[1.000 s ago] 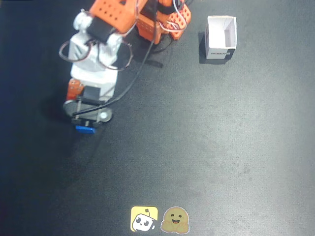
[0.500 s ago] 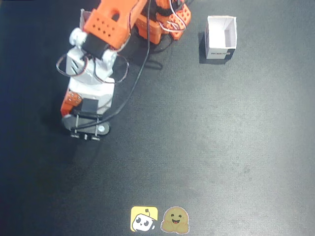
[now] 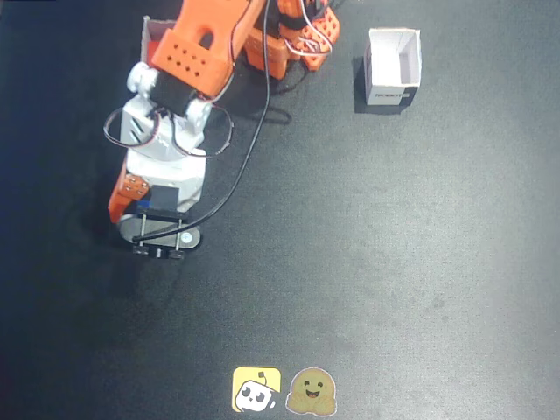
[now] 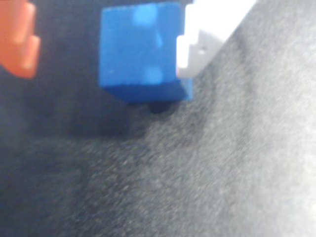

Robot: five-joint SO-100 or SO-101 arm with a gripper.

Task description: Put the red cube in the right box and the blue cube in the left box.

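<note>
Blue cube [image 4: 140, 52] on the dark table [image 4: 222, 163], between spread fingers [image 4: 207, 34], white one touching

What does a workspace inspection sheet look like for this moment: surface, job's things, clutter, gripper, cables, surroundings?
Surface: dark grey matte tabletop, no spills seen.
Job's things: small bright-blue cube lies between the fingers in the wrist view, hidden under the arm in the fixed view; open white cardboard box at upper right; a second box edge shows behind the arm; red cube partly seen in it.
Clutter: yellow sticker and brown smiling sticker at the bottom edge.
Gripper: orange-and-white gripper open, white finger at the cube's side, orange finger apart from it.
Cables: black cable trails from the arm.
Surroundings: nothing seen.
</note>
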